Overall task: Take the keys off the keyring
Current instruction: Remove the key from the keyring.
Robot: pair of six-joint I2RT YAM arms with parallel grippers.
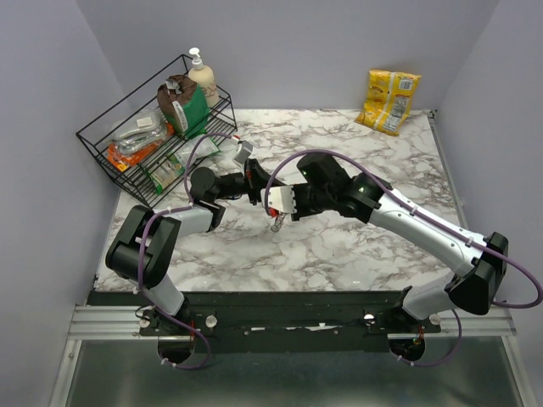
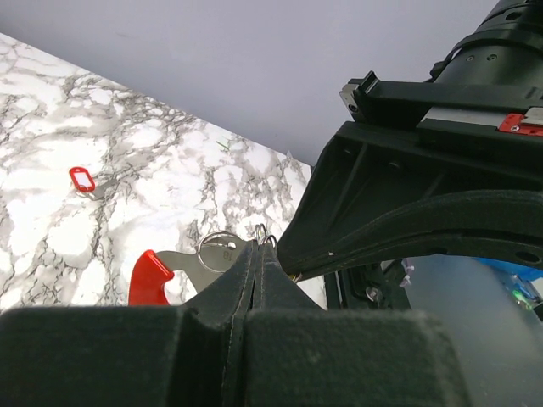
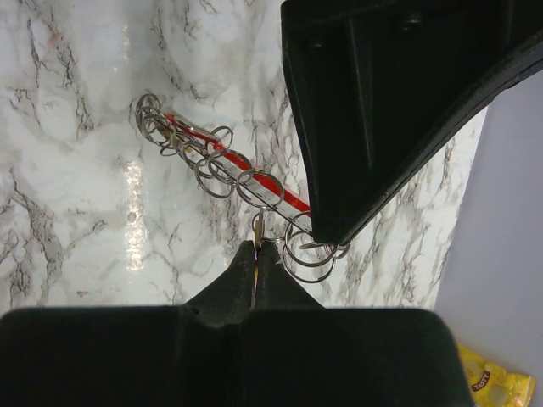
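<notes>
The keyring (image 3: 293,201), a red strap threaded through a run of thin metal rings, is held up off the marble worktop (image 1: 356,246) near its middle, strung between the two tools. The left tool (image 2: 259,259) is pinched tight on the cluster of rings at one end of the strap. A red-headed key (image 2: 151,278) and a silvery ring hang just beside its fingertips. The right tool (image 3: 256,251) is likewise closed to a slit, gripping a thin metal piece (image 3: 258,227) seen edge-on (a key blade or a ring wire, I cannot tell which).

By my reading the step in hand is working one key off: one tool anchors the bunch while the other pulls or twists a single piece. No key looks freed from the bunch yet, though a small red tag (image 2: 82,179) lies alone on the worktop, well apart. The next move likely calls for a small, steady rotation to walk the piece along the ring's split. A straight tug could slip.

The tools crowd each other, tips almost touching, and each blocks much of the other's camera view. The wire rack (image 1: 95,144) with the pump bottle (image 1: 202,75) at the far left and the yellow snack bag (image 1: 389,100) at the far right stand well clear
</notes>
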